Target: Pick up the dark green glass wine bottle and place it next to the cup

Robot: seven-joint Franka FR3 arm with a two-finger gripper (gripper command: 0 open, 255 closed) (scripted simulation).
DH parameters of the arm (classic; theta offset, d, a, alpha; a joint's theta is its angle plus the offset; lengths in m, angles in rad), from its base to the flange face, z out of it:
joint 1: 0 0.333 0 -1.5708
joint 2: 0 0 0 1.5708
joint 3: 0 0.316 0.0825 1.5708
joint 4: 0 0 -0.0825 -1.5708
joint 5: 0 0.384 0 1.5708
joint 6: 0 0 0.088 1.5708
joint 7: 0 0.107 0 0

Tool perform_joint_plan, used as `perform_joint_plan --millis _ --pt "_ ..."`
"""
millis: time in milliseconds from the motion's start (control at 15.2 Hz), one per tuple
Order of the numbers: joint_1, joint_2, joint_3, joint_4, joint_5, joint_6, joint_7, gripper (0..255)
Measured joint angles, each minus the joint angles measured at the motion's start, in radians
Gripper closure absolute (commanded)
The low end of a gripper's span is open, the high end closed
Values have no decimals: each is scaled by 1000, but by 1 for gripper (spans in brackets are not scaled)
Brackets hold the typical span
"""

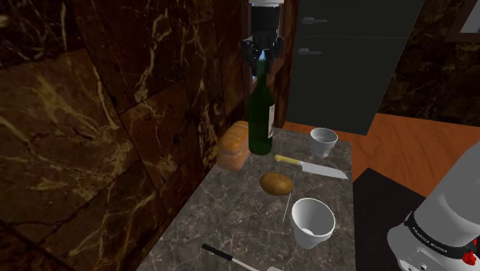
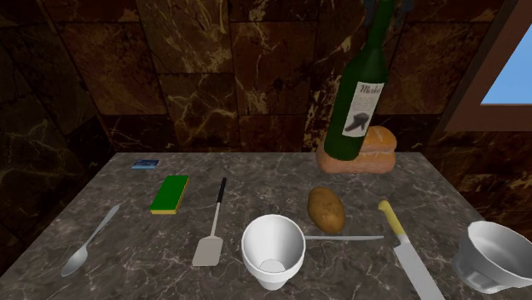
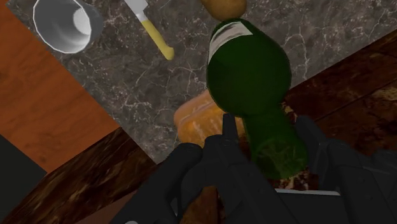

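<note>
A dark green wine bottle (image 1: pixel 261 115) with a white label hangs tilted just above the marble counter (image 1: pixel 231 215), in front of a bread loaf (image 1: pixel 233 145). My gripper (image 1: pixel 262 55) is shut on the bottle's neck from above. In the wrist view the black fingers (image 3: pixel 224 137) clasp the neck of the bottle (image 3: pixel 248 70). The bottle (image 2: pixel 362 94) leans toward the second exterior view's right. A grey cup (image 1: pixel 324 141) stands at the counter's far corner, to the bottle's right in the shoulder view. A white cup (image 1: pixel 311 222) stands nearer the stand.
A potato (image 1: pixel 276 183) and a yellow-handled knife (image 1: pixel 311 167) lie between the cups. A spatula (image 2: pixel 213 230), green sponge (image 2: pixel 170 193) and spoon (image 2: pixel 85 247) lie toward the second exterior view's left. A dark marble wall (image 1: pixel 92 115) borders the counter. Orange floor (image 1: pixel 415 146) lies beyond its edge.
</note>
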Motion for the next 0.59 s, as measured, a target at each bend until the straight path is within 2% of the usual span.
perform_joint_plan --millis 594 --pt "-93 105 -90 131 -19 -38 -183 255"
